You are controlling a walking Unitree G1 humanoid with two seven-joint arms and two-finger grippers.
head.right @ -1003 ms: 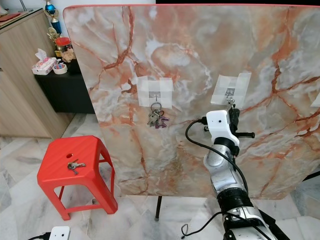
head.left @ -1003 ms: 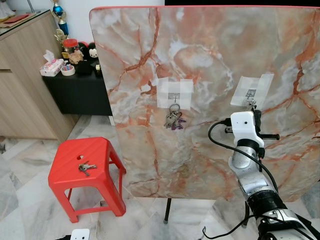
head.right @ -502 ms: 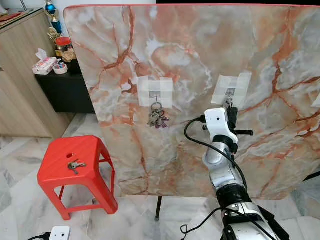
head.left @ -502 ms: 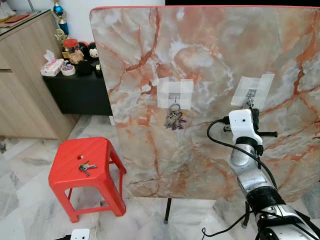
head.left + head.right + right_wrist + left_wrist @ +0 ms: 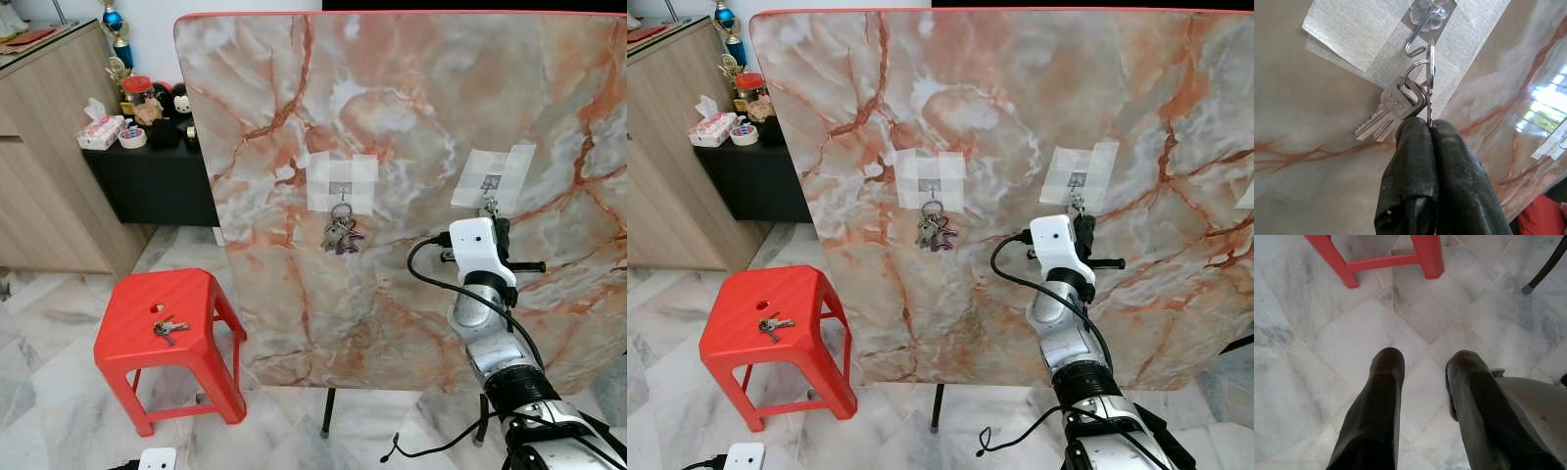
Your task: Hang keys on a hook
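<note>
While the left gripper [image 5: 1422, 367] hung over the floor [image 5: 1312, 362] with its fingers parted, spare keys [image 5: 168, 327] lay on the red stool [image 5: 137, 338], another bunch [image 5: 340, 235] hung on the left hook [image 5: 341, 193], and the right gripper [image 5: 1428, 128] pinched the keys [image 5: 1396, 105] just under the right hook [image 5: 1418, 29] on the marble board [image 5: 411, 98]

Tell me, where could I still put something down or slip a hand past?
The red stool has bare seat all round its small keys. The marble floor left of it is open. The board is free between the hanging key bunch and the right gripper. It is crowded at the right hook, where the jaws pinch keys.
</note>
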